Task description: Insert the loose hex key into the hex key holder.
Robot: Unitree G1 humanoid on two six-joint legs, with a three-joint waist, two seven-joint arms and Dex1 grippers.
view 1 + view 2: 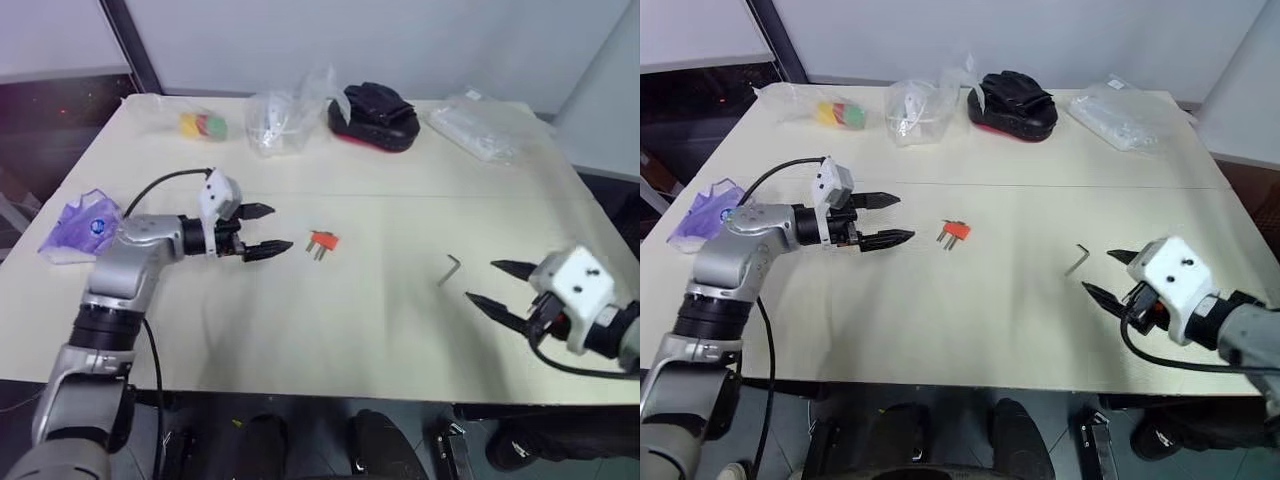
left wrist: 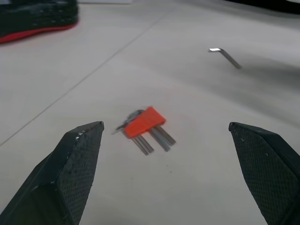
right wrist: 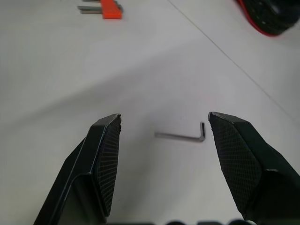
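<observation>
Here your left hand (image 1: 268, 230) hovers over the surface (image 1: 350, 330) with its fingers spread wide and nothing between them, pointing at the hex key holder (image 1: 323, 242), which lies flat just beyond its tips. Your right hand (image 1: 490, 282) is also open and empty, low over the surface near its front edge. The loose hex key (image 1: 450, 268) lies flat just ahead of those fingers, well apart from the holder
</observation>
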